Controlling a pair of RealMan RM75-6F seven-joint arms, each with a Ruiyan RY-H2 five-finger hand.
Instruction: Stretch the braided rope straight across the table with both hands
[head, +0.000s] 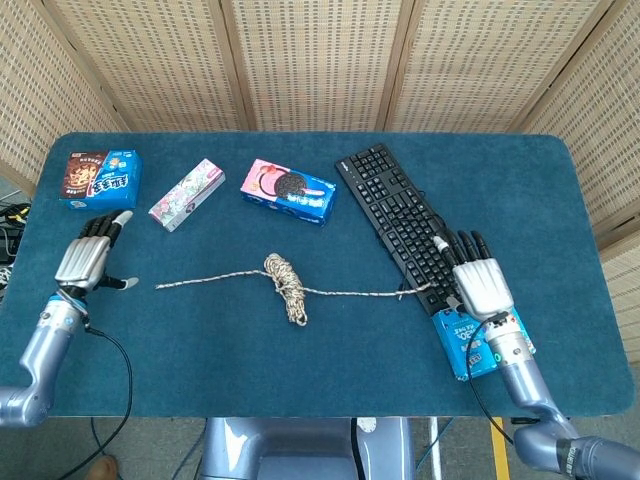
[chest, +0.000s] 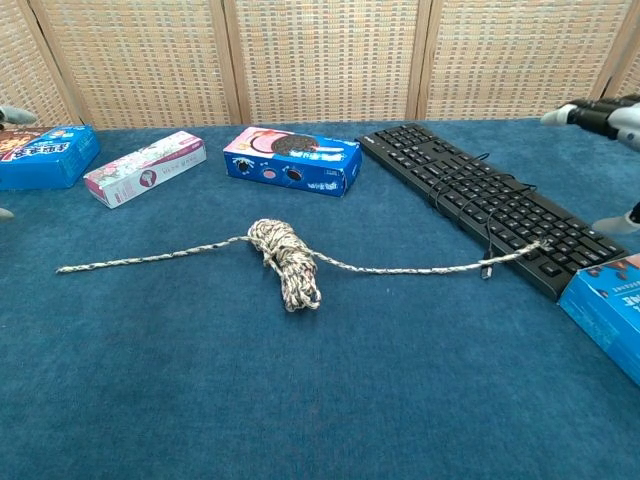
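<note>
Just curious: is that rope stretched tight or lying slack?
Slack. The braided rope lies wavy on the table, bundled in its middle, with neither hand holding it.

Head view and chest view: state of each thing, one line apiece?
braided rope: released, slack on the table, bundle mid-span, right end on the keyboard edge.
left robot hand: open, off the rope.
right robot hand: open, fingers spread, beside the keyboard.
keyboard: flat, cable trailing.
snack boxes: closed, lying flat.

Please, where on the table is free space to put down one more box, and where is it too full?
Free: the wide front strip of the table below the braided rope, and the back right corner beyond the keyboard. Crowded: the back left row of boxes, and the front right, where the right hand lies beside the keyboard.
</note>
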